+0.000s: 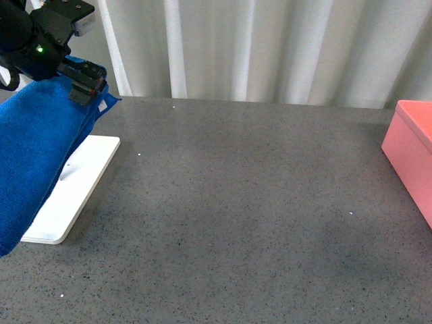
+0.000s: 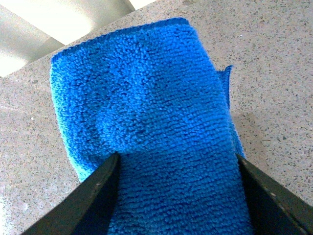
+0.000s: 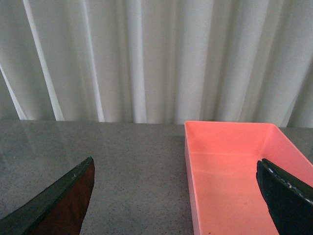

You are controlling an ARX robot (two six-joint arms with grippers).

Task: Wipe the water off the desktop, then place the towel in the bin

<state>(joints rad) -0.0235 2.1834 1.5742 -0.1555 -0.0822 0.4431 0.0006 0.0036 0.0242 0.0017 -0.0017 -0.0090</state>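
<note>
The bright blue towel (image 1: 37, 152) hangs in folds at the far left, clear of the dark grey speckled desktop (image 1: 236, 202). My left gripper (image 1: 86, 88) is open around its top edge. In the left wrist view the towel (image 2: 146, 122) fills the space between the two black fingers (image 2: 93, 196). The salmon-pink bin (image 1: 413, 152) stands at the right edge of the desktop. In the right wrist view the bin (image 3: 234, 171) lies open and empty under my right gripper (image 3: 176, 196), which is open and holds nothing. No water shows on the desktop.
The flat white base of a drying rack lies on the desktop at the left, partly behind the hanging towel. White curtains (image 1: 270, 47) close off the back edge of the desktop.
</note>
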